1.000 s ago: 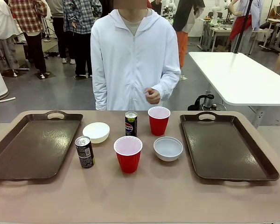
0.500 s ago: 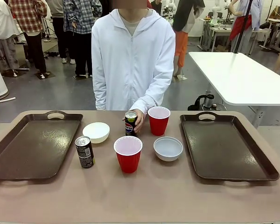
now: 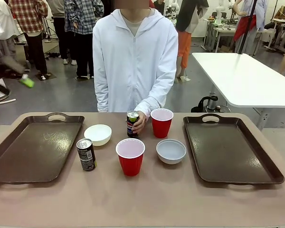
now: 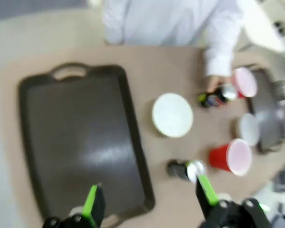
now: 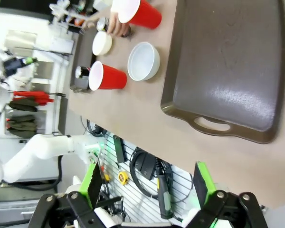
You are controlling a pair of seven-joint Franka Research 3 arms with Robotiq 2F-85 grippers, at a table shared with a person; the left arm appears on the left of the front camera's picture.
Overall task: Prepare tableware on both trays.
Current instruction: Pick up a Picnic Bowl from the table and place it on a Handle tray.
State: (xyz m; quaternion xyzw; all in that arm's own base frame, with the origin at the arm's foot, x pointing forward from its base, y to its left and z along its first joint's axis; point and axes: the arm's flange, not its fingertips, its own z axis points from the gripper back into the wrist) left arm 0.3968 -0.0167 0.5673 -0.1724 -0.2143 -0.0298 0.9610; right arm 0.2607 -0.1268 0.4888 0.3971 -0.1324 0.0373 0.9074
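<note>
Left gripper (image 4: 149,194) fingers spread wide, holding nothing, hovering over the left dark brown rectangular plastic tray (image 3: 35,147). On the tan table (image 3: 156,199) between the trays: slim dark can (image 3: 86,154) upright just beside the left tray, small white round bowl (image 3: 98,134) behind it, second dark can (image 3: 132,124) gripped by the person's hand (image 3: 140,122), near red plastic cup (image 3: 130,156), far red cup (image 3: 161,122), second white bowl (image 3: 171,151). Then the right brown tray (image 3: 230,149). Right gripper (image 5: 147,178) fingers wide apart, empty, out past the table's near edge.
</note>
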